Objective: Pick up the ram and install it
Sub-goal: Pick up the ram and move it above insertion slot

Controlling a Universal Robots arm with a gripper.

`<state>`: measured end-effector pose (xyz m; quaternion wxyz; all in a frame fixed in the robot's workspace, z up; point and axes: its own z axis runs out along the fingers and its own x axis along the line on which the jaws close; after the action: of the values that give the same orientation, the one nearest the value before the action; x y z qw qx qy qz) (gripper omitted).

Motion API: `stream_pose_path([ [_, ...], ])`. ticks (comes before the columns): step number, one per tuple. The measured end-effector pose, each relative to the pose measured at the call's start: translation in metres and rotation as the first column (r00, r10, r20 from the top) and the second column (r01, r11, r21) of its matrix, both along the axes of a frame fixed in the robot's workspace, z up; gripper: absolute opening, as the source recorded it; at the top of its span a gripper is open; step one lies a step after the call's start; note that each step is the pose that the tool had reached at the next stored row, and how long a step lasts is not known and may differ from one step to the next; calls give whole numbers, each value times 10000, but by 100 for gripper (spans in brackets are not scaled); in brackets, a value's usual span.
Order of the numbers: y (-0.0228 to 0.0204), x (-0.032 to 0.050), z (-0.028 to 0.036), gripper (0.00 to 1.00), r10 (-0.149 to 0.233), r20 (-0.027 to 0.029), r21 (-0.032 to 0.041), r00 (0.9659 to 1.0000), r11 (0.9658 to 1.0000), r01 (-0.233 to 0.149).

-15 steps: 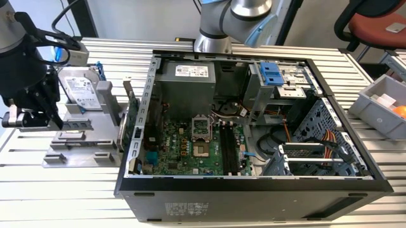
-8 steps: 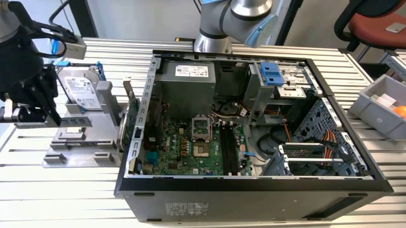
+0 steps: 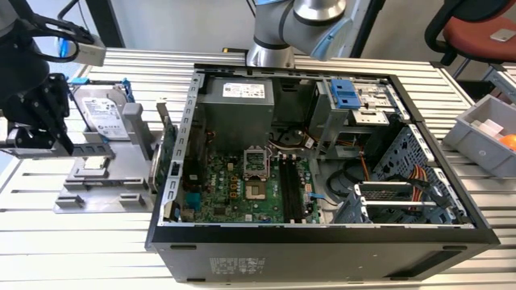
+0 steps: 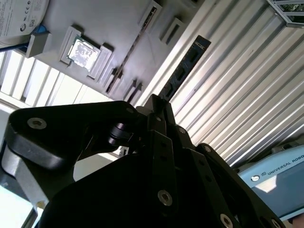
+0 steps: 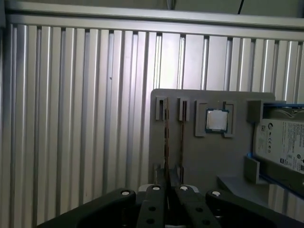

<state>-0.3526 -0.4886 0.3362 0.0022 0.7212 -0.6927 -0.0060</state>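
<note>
The gripper [image 4: 156, 102] is pinching the ram [image 4: 185, 66], with its jaws drawn in almost together and only the thin dark board between them. The ram is sticking straight out ahead of the fingertips [image 5: 156, 190], and in the first wrist view it is showing edge-on. Beneath the jaws the grey holder [image 5: 199, 156] is lying on the slatted table [image 5: 71, 118]. I cannot tell whether the ram is clear of its slot. Just beside the held ram a second thin stick [image 5: 182, 137] is standing in the holder. Past that, a processor chip [image 5: 217, 120] is sitting in its recess, with a hard drive [image 3: 105, 118] farther off. The open computer case [image 3: 322, 232] is standing well apart from the jaws.
</note>
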Motion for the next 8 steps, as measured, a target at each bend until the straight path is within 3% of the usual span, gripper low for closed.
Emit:
stream_pose_path([
  [8,0,0,163,0,-1,0,0,10000,10000,1],
])
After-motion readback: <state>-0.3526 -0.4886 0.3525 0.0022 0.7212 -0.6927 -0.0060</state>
